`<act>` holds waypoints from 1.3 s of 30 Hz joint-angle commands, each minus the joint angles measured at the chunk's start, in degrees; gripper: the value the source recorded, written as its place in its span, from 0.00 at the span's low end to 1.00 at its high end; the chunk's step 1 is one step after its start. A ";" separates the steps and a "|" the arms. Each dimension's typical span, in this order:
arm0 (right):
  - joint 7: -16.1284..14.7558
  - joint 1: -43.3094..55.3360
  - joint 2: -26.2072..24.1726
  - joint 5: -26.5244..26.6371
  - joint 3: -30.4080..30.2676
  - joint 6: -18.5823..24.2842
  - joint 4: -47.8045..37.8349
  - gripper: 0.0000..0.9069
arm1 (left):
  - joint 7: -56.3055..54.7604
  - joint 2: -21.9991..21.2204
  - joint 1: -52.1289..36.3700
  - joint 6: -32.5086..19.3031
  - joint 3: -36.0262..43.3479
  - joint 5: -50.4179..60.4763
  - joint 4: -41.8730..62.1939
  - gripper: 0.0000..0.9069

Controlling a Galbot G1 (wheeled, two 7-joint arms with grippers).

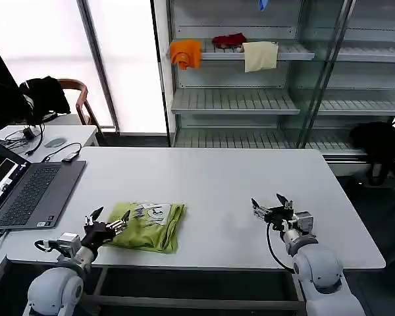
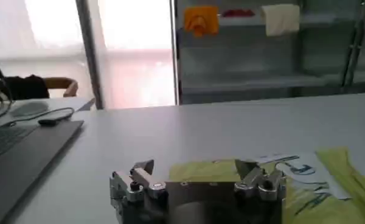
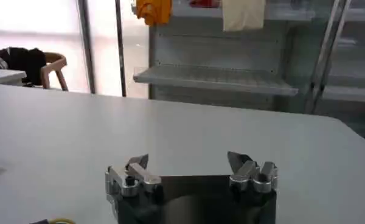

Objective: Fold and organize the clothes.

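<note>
Laptop (image 1: 26, 191) cut off at head view's left edge. T-shirt (image 2: 328, 182) ran off left wrist view's lower right; its white print unreadable.

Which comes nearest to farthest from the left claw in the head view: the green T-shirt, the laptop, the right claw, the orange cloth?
1. Green T-shirt, right at the open left claw, on the table.
2. Laptop, at the table's left edge.
3. Right claw, open, across the table's front.
4. Orange cloth, on the back shelf.
</note>
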 commanded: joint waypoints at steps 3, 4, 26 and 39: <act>-0.18 -0.35 -0.53 -0.16 0.12 -0.03 0.76 1.00 | 0.63 1.44 -0.48 1.72 -3.46 -4.83 4.90 1.00; -0.16 -0.41 -0.51 -0.16 0.20 -0.02 0.74 1.00 | 0.68 1.22 -0.45 1.72 -3.18 -5.07 5.12 1.00; 0.28 -1.11 0.43 -1.35 0.35 -0.03 1.05 1.00 | 1.18 -1.95 0.31 1.90 -0.37 -7.91 4.77 0.00; 0.57 -1.27 0.05 -1.24 0.61 -0.16 1.78 1.00 | 1.74 -2.26 1.20 -3.14 -1.90 0.10 3.60 0.00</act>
